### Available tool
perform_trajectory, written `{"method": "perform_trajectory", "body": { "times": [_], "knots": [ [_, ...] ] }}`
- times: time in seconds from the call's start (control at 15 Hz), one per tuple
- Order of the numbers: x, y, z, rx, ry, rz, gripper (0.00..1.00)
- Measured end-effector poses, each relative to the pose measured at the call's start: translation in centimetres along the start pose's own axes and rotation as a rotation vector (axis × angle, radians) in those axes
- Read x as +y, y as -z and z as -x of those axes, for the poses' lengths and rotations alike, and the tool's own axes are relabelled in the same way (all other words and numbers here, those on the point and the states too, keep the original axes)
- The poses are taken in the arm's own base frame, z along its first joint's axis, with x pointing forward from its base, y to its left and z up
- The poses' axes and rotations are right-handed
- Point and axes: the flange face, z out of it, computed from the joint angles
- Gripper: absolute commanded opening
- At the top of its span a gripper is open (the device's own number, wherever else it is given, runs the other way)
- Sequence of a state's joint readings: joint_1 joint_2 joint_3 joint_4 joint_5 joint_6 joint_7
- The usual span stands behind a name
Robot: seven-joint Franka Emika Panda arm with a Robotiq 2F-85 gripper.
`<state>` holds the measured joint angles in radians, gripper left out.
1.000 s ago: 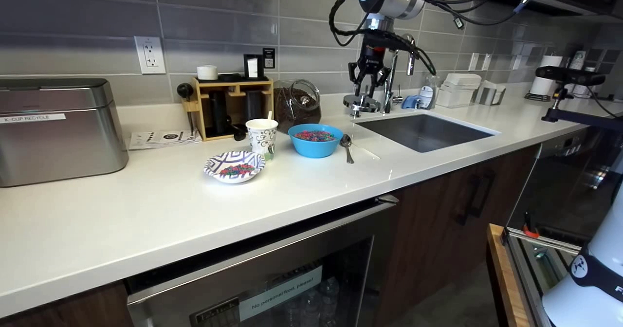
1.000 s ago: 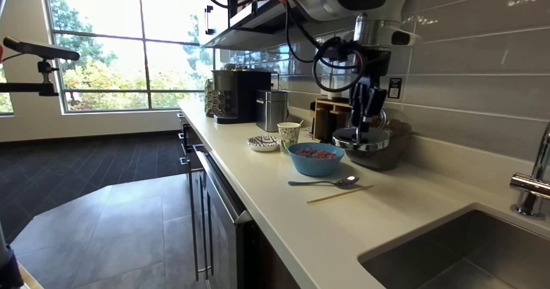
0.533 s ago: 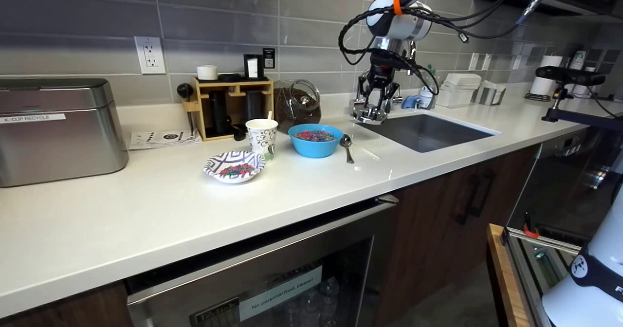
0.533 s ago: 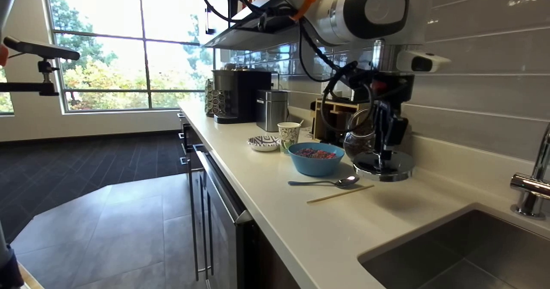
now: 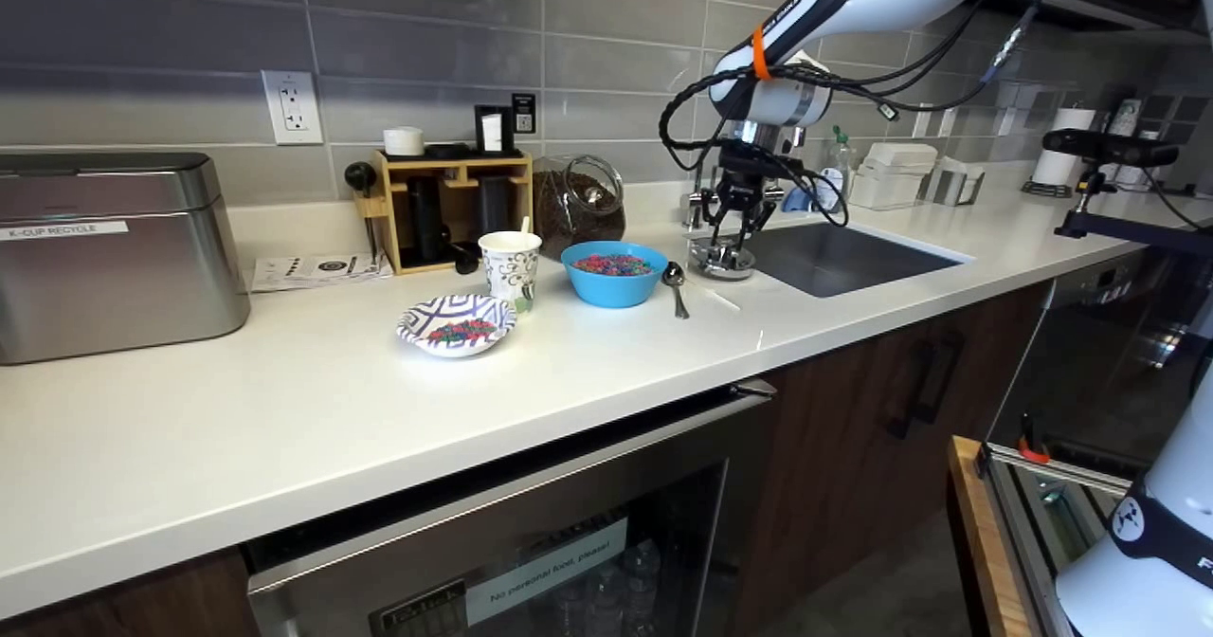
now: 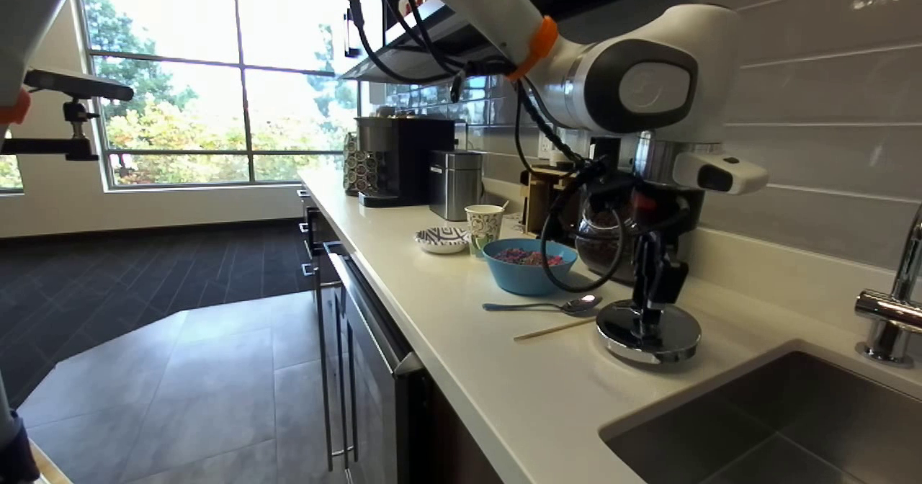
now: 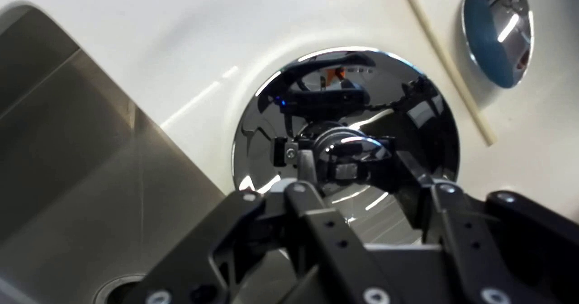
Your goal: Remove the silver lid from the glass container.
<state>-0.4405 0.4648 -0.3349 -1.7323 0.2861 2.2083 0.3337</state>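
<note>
Gripper (image 6: 650,311) pointing down, fingers (image 7: 307,166) narrow, pinching the lid (image 6: 625,340) by its knob (image 7: 350,148). I have the lid off the jar (image 5: 573,215) and low at the counter (image 6: 562,390), near one corner of the sink (image 5: 834,263); I can't tell whether its rim touches the surface. Its mirror top gives me a dark reflection of the arm (image 6: 641,88) with an orange patch. Wrist view, lid as clock centre: sink at 9 o'clock, its drain (image 7: 118,291) at 8, stick (image 7: 446,62) between 1 and 2 and near the lid, spoon (image 7: 497,35) at 2, past the stick; only its broad end shows there. In an exterior view, same centre: jar at 10 o'clock, well apart from the lid, dark contents behind glass, round mouth uncovered. At 9 the blue bowl (image 5: 611,291), coloured bits (image 5: 614,265) inside; cup (image 5: 512,272) farther out on the same line; patterned bowl (image 5: 453,309) between 8 and 9. In an exterior view I get the tap (image 6: 889,311) at 3 o'clock, sink at 4, and the gripper covering part of the jar.
</note>
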Motion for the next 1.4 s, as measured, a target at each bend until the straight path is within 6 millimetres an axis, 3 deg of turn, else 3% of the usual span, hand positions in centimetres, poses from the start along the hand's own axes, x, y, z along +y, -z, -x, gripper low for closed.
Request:
{"method": "perform_trajectory", "body": {
  "times": [0.27, 0.6, 0.73, 0.8, 1.07, 1.27, 1.4],
  "knots": [
    [-0.2, -1.5, 0.0, -0.016, 0.0, 0.011, 0.21],
    [-0.3, -1.6, -0.1, -0.014, 0.003, 0.012, 0.21],
    [-0.5, -1.6, -0.1, -0.015, 0.008, 0.011, 0.71],
    [-0.6, -1.7, 0.0, -0.015, 0.013, 0.011, 0.72],
    [-1.1, -1.6, 0.1, -0.015, 0.034, 0.006, 0.99],
    [-1.9, -0.7, 0.1, 0.011, 0.081, -0.005, 1.0],
    [-3.0, 1.0, 0.7, 0.034, 0.168, -0.015, 1.0]
  ]
}}
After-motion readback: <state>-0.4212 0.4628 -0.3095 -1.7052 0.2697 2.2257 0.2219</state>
